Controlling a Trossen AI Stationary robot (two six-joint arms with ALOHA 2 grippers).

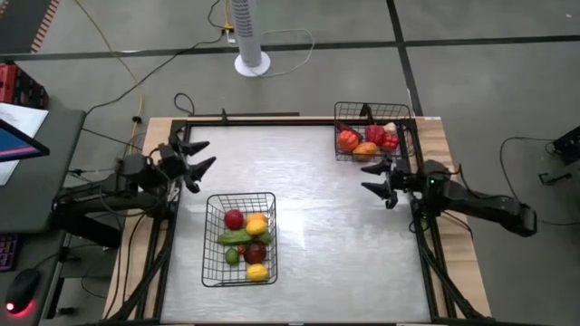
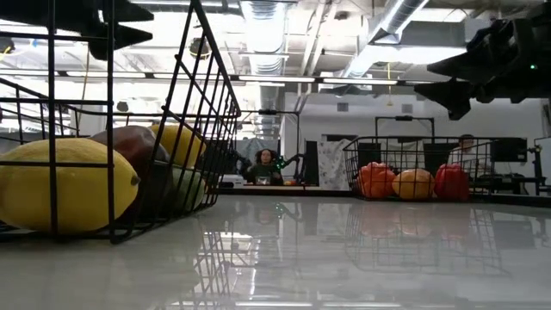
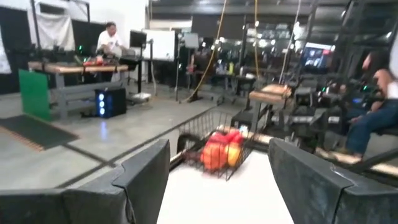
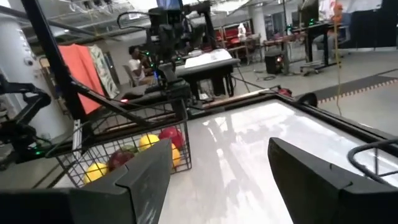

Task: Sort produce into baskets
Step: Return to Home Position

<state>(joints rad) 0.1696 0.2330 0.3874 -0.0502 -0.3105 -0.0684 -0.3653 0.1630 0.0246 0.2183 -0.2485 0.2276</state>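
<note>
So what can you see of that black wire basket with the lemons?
The rectangular black wire-mesh basket has grid sides and an open top. It stands upright on the white table, left of centre. Inside lie a yellow lemon, a green cucumber, a red round fruit and more. The left gripper and right gripper hover open, clear of it.

One black wire-mesh basket [image 1: 207,244] sits flat on the table [image 1: 326,244], nearer the front edge than my left hand [image 1: 201,156] and a little toward the centre. In it I see a red apple [image 1: 234,218], a yellow-orange piece [image 1: 257,224], a cucumber [image 1: 234,237] lying crosswise, a lime [image 1: 232,256], a dark red piece [image 1: 256,253] and a lemon [image 1: 257,271]. The second basket [image 1: 372,105] stands just beyond my right hand [image 1: 373,177], holding red peppers [image 1: 374,134], an orange [image 1: 364,150] and pale garlic [image 1: 390,127].
</note>
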